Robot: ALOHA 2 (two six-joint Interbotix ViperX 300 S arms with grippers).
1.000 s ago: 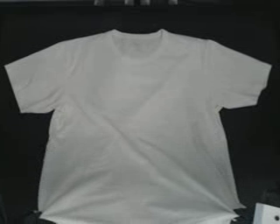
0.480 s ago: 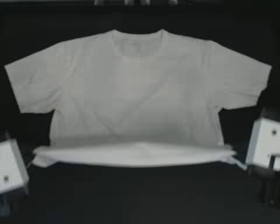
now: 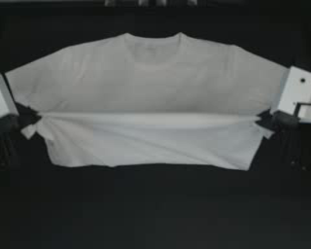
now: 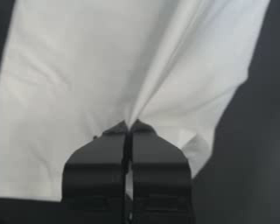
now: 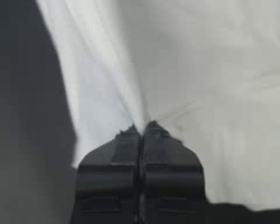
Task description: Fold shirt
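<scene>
From above, the shirt (image 3: pixel 151 97) lies across the middle of the dark table (image 3: pixel 151 209), collar toward the top of the frame, its lower part doubled up over the body with a taut hem edge running left to right. The left gripper (image 3: pixel 29 119) pinches that edge at mid-left; the right gripper (image 3: pixel 265 121) pinches it at mid-right.

In the left wrist view, the left gripper (image 4: pixel 129 127) is clamped on a pleat of shirt (image 4: pixel 107 65).

In the right wrist view, the right gripper (image 5: pixel 142 129) is closed on gathered shirt (image 5: pixel 195 65).

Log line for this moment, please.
step: first fold | shirt: hem doubled up over body | left pincer: shut on hem corner | right pincer: shut on other corner
</scene>
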